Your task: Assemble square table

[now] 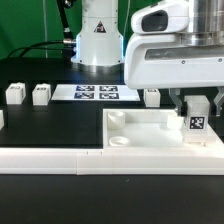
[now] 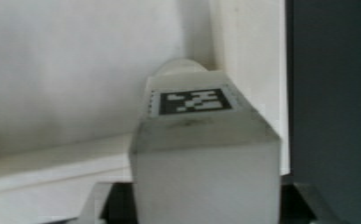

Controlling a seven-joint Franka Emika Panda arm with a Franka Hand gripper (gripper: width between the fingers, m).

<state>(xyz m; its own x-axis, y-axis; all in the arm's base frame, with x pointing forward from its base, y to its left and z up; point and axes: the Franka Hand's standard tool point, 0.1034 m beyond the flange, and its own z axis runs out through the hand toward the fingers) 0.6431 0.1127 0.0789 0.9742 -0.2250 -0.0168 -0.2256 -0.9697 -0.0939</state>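
White tagged leg (image 2: 198, 150) — upright, tight in the end effector's (image 1: 197, 116) grip — at the square top's (image 1: 150, 140) corner

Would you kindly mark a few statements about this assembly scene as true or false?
1. The gripper grips a small white block leg bearing a black-and-white tag. True.
2. The white plastic square tray-like top lies at the exterior view's left. False: it lies toward the right.
3. Two loose white block legs sit at the exterior view's left of the marker board. True.
4. The marker board rests on the top. False: it lies on the black table.
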